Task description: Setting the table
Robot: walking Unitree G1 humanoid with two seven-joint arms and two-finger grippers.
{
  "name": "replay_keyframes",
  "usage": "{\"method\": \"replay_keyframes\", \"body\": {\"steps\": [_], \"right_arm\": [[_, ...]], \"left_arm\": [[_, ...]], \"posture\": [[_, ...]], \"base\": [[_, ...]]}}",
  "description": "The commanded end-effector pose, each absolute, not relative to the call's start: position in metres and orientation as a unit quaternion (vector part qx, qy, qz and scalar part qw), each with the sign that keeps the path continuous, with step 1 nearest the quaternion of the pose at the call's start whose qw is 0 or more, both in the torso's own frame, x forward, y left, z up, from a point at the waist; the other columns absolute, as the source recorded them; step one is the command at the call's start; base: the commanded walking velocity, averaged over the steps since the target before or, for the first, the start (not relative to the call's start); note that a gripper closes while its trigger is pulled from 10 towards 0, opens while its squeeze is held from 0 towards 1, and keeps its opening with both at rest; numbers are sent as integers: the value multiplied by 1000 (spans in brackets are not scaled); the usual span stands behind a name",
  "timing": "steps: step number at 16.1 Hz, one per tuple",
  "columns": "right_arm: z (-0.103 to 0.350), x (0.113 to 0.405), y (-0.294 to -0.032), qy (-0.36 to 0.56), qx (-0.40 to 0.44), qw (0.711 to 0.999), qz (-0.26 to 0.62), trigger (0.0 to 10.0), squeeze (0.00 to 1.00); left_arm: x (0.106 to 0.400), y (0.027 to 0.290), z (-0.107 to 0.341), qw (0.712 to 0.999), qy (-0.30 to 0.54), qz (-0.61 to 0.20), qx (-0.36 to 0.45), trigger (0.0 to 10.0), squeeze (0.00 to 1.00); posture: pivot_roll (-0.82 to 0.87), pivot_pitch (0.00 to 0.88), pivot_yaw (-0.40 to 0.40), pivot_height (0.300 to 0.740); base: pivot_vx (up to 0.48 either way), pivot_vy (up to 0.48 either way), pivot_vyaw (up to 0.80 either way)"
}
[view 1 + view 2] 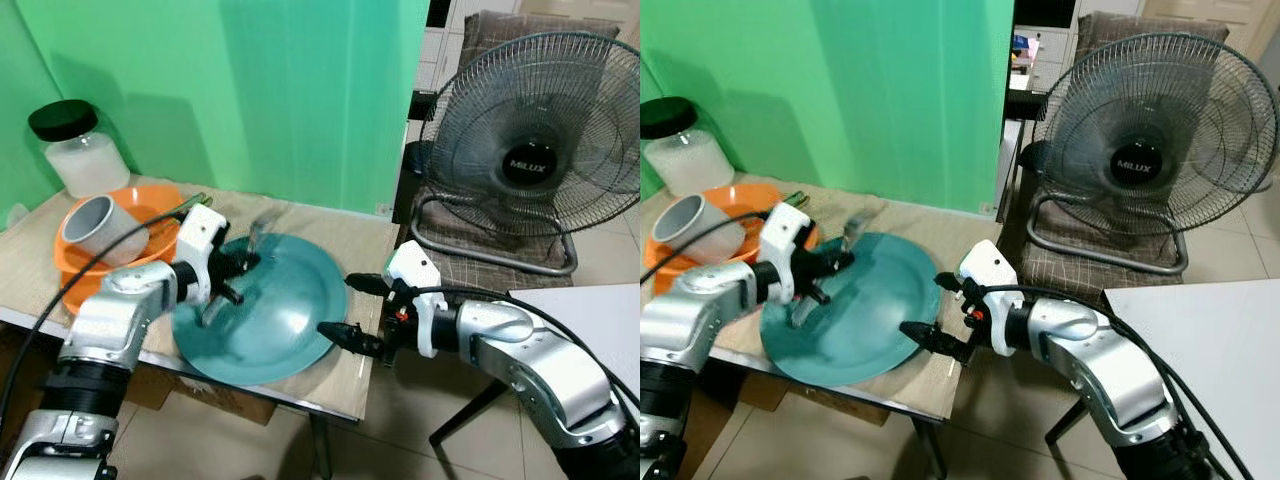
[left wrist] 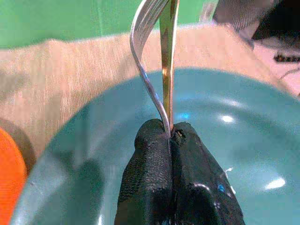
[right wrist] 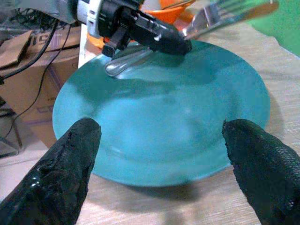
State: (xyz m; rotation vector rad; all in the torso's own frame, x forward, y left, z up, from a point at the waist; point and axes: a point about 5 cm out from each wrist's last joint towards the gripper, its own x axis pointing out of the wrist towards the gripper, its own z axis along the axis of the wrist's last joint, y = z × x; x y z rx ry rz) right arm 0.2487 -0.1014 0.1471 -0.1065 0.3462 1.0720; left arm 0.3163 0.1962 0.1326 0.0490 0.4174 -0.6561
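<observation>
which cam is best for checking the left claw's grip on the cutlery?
Left wrist view: the left claw is shut on the shiny metal fork and spoon, close up. Eye views show them small above the round teal plate; the right wrist view shows them side-on.

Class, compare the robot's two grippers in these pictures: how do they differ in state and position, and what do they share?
The left gripper is shut on cutlery, a fork among it; the right gripper is open and holds nothing. The left gripper is over the teal plate; the right gripper is at the plate's rim, near the table's edge. Both have black fingers and face the same plate.
</observation>
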Motion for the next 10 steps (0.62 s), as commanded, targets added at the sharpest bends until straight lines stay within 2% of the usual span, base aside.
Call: {"method": "replay_keyframes", "body": {"steps": [1, 5, 7, 8, 9, 10], "right_arm": [[148, 253, -105, 159, -44, 854, 494, 10000, 0], [148, 270, -105, 157, -20, 880, 447, 10000, 0], [142, 285, -99, 205, 35, 896, 392, 10000, 0], [139, 289, -97, 224, 57, 899, 371, 10000, 580], [136, 293, -95, 243, 84, 900, 352, 10000, 1000], [136, 298, -92, 249, 112, 900, 339, 10000, 1000]], "left_arm": [[315, 201, 142, 931, 189, -313, 18, 0, 0], [311, 205, 160, 940, 148, -306, -19, 0, 0], [305, 209, 168, 944, 136, -299, -27, 0, 0], [303, 209, 169, 944, 136, -298, -27, 0, 0], [301, 209, 169, 944, 137, -298, -27, 0, 0], [298, 209, 168, 944, 143, -296, -25, 0, 0]], "posture": [[-42, 0, 53, 740], [-33, 0, 37, 740], [-26, 0, 33, 740], [-23, 0, 29, 740], [-18, 0, 25, 740], [-17, 0, 23, 740]], "base": [[0, 0, 0], [0, 0, 0], [0, 0, 0], [0, 0, 0], [0, 0, 0], [0, 0, 0]]}}
